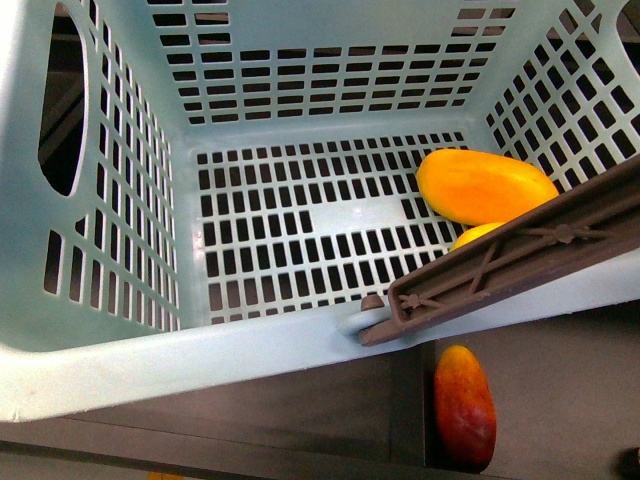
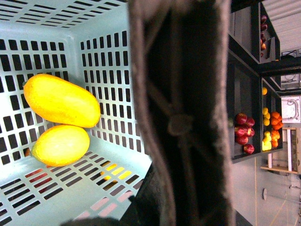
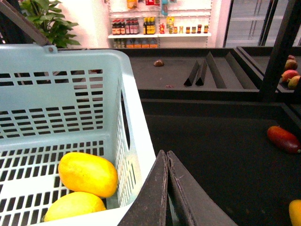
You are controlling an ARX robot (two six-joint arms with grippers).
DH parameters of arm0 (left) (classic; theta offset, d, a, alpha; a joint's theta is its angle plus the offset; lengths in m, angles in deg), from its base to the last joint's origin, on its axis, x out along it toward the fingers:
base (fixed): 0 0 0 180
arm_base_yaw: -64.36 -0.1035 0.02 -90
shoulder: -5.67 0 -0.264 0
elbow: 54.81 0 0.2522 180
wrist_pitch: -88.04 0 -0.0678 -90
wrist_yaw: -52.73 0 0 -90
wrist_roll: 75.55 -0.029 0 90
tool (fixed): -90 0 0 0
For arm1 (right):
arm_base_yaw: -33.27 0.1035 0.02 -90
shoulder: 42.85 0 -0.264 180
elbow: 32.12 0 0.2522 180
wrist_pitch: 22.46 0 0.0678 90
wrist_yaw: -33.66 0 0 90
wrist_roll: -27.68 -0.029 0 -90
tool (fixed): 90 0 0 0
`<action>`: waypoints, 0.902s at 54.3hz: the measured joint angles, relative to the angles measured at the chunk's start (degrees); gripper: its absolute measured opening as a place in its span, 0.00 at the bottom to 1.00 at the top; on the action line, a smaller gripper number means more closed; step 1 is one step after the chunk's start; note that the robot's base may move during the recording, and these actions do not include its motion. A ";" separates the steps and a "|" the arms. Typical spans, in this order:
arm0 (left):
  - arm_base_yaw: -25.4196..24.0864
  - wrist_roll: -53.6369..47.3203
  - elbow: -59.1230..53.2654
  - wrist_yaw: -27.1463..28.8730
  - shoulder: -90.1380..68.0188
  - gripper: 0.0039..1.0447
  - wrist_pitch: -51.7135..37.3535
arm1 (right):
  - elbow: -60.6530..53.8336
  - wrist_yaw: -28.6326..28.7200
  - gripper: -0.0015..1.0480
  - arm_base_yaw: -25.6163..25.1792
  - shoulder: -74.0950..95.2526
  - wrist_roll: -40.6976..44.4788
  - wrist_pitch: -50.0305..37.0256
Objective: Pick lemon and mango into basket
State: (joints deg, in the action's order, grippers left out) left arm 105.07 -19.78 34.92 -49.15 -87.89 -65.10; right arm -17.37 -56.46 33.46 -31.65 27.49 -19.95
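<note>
Fruit: elongated yellow-orange mango [image 1: 484, 186] lies on the slotted floor of the light teal plastic basket [image 1: 150, 375], at about 2 o'clock in the front view; small rounded bright-yellow lemon [image 1: 472, 236] touches it on the near side, half hidden by the brown ribbed handle [image 1: 520, 260].
Progress: both task fruits sit inside, so by my judgement the placing is done and only a clean retreat remains.
Right gripper [image 3: 167, 188]: dark fingers pressed together with nothing between them, just outside the basket wall.
Left gripper: cannot tell; its wrist view is filled by the handle up close, with no fingers in sight.
How to finish well: draw both arms up and away from the wall without nudging the handle, which lies low across the near right corner.
Surroundings: dark red-and-yellow mango [image 1: 464, 405] rests on the dark shelf outside the basket, at about 5 o'clock in the front view; more red and orange fruit sits on display shelves [image 2: 247, 136] well apart.
Obstacles: handle and basket rim are closest to the arms.
</note>
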 joint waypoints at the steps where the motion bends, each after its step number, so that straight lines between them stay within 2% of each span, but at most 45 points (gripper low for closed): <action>1: 0.00 0.00 0.00 -0.02 0.00 0.04 0.00 | 0.00 0.00 0.02 0.00 -0.26 0.00 0.26; 6: 0.00 0.02 0.00 -0.04 0.00 0.04 0.00 | 0.00 0.00 0.02 0.00 -1.75 -0.02 1.77; 12: 0.00 0.00 0.00 -0.02 0.00 0.04 0.00 | 0.02 0.02 0.02 0.00 -9.01 0.00 10.45; 26: 0.00 0.09 0.00 -0.15 0.00 0.04 0.00 | 0.02 0.00 0.03 0.00 -10.82 0.04 11.17; 47: 0.00 0.02 0.00 -0.11 0.00 0.04 0.00 | 0.02 0.00 0.59 0.00 -10.84 0.02 11.17; 49: 0.15 0.15 -0.13 1.27 0.00 0.04 -0.48 | 0.02 0.00 0.64 0.00 -10.84 0.02 11.17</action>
State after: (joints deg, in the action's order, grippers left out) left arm 105.22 -19.63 34.79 -47.88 -87.89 -65.58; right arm -17.34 -56.46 33.46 -42.49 27.52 -8.78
